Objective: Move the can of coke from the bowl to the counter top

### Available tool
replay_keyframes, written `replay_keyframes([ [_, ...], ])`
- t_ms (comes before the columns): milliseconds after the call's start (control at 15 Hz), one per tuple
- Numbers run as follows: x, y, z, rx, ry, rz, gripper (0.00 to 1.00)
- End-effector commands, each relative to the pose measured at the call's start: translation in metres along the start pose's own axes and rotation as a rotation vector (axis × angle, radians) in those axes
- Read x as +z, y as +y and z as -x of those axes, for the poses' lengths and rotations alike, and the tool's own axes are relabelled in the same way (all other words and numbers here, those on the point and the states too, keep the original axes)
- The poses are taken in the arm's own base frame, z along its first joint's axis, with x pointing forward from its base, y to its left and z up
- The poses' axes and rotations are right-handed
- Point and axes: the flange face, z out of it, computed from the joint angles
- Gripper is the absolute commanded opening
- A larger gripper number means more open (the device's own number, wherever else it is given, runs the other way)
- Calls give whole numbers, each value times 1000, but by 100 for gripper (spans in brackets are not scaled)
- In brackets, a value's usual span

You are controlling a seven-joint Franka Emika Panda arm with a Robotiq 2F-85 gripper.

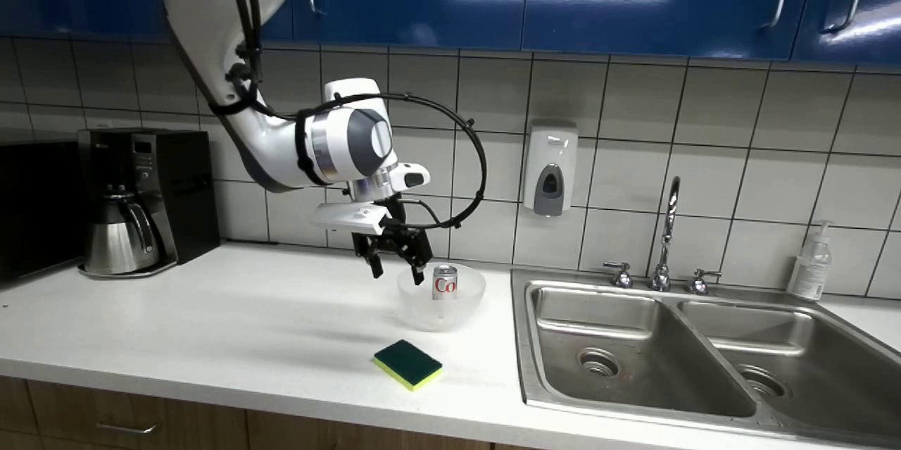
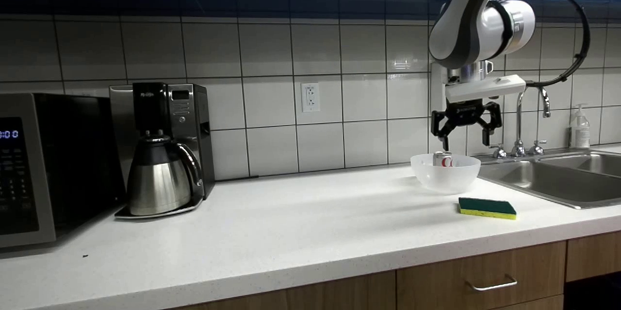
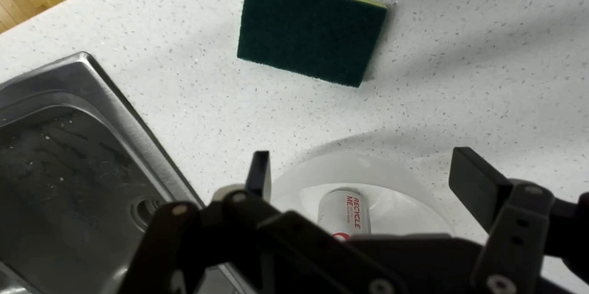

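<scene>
In an exterior view, the black two-fingered gripper at the end of the white robot arm hangs a little left of mid-frame, its jaws wide apart and holding nothing. Just to its right, a small cylindrical silver can with red lettering stands upright in a round, whitish translucent bowl, set on the long, flat white counter top. A rectangular dark green and yellow sponge lies below the bowl in the frame, and a double-basin stainless steel sink fills the lower right. In an exterior view, a black-and-steel coffee maker stands on the left beside a dark microwave cut off by the frame's edge; at the right, the gripper's spread fingers point down over the bowl, where the can's top reaches about to the rim (from this angle one tip lines up with the can). In the wrist view, the gripper enters from the bottom, its fingers far apart; between them at lower centre the can shows "RECYCLE ME" in red, the bowl's pale rim curving above it, the rest hidden behind the gripper's body. The sponge is at upper centre, the sink at the left.
</scene>
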Motion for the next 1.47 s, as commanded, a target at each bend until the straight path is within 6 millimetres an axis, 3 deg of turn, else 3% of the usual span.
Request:
replay_keyframes([
  [0,20,-11,-27,-11,5,-3,100],
  [467,39,-23,-66,-6,27,0,100],
  [1133,84,19,-110,28,22,-58,100],
  [1400,102,19,-126,8,25,-74,100],
])
